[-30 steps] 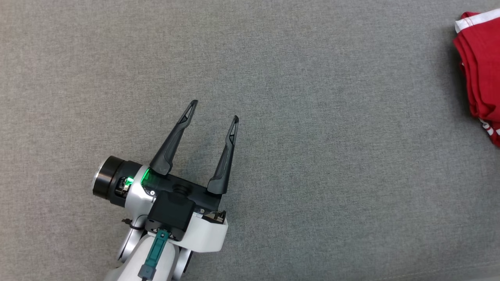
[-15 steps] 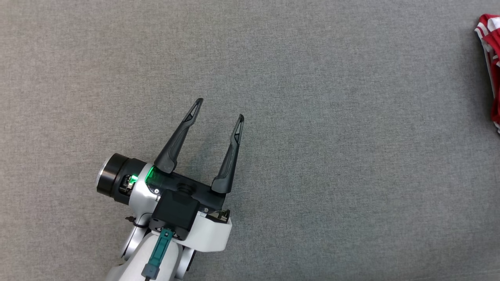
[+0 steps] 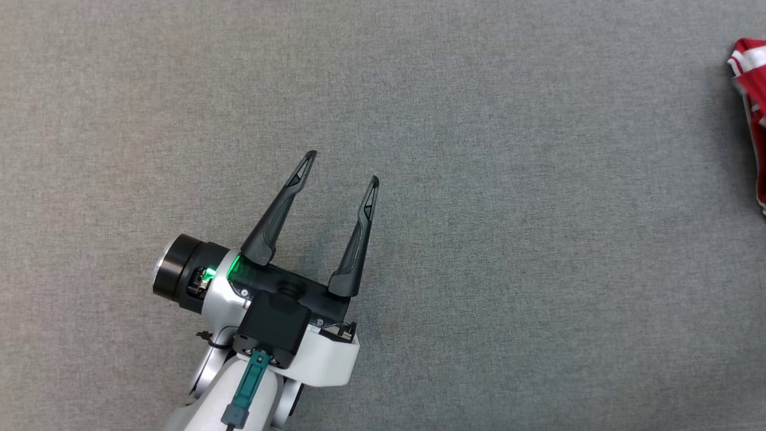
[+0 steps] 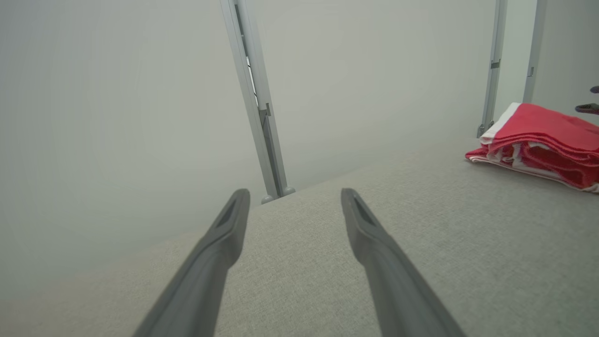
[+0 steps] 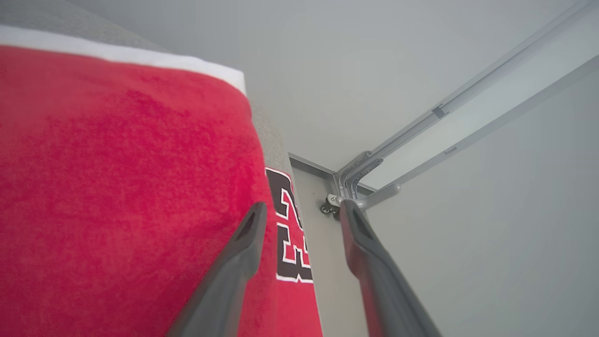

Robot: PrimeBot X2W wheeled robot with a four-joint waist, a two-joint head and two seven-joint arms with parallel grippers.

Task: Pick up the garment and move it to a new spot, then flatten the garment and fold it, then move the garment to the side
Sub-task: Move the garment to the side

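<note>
The folded garment (image 3: 757, 96) is lying at the frame's right edge, apparently set aside. Over it the right gripper (image 5: 303, 205) is hovering, jaws parted and empty, while the left gripper (image 3: 342, 167) is idling, jaws spread.

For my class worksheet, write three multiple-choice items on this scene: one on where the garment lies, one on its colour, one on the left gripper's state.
1. In the head view, where is the garment?
A. at the far right edge
B. in the centre
C. at the lower left

2. What colour is it?
A. blue with yellow trim
B. red with white trim
C. plain green

3. How is the left gripper?
A. shut on the garment
B. shut and empty
C. open and empty

Key: 1 A, the right edge of the view cuts it off. 2 B, it is red cloth with a white band. 3 C, its fingers stand apart with only the grey surface between them.
</note>
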